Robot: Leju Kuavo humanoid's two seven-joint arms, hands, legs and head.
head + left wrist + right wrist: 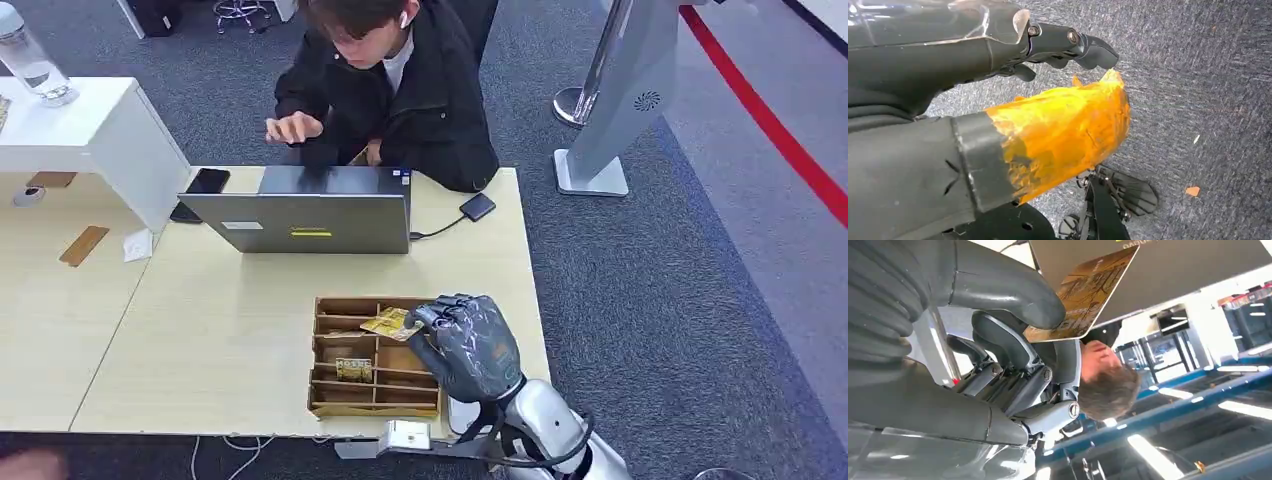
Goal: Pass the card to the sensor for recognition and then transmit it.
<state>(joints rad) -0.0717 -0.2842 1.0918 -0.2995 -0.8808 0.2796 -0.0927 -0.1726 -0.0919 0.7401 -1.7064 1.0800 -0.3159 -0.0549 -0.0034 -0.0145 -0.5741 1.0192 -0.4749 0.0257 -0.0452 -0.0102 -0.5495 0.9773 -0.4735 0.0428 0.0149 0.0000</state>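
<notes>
**Card pinched over the tray, not yet at the sensor**

Right hand (468, 345): thumb (1013, 295) pressed on the face of the gold card (386, 322), darker fingers curled beneath it. A pinch at one end, leaving most of the card free. Judged sensible: the free end is what has to be shown to a reader.

Card sits above the upper compartments of the wooden divided tray (330, 400), tilted, well clear of the dividers as far as I can tell. Another small gold item (353, 368) lies in a middle compartment. Tray stands at the near edge of the pale table (220, 340), close to the right arm — likely placed for easy reach.

Beyond the tray: an open laptop (310, 215), its back to the robot, a person (400, 90) seated behind it. A phone (207, 181) and a small black puck on a cable (477, 207) lie by the laptop; which item is the sensor, cannot tell.

Left hand (998, 45): hangs over grey carpet, thumb wrapped in orange tape (1063, 132), fingers (1073, 42) bent, apart from the thumb, nothing between them.

Judgement: pick-up stage; presenting and handing over remain.
</notes>
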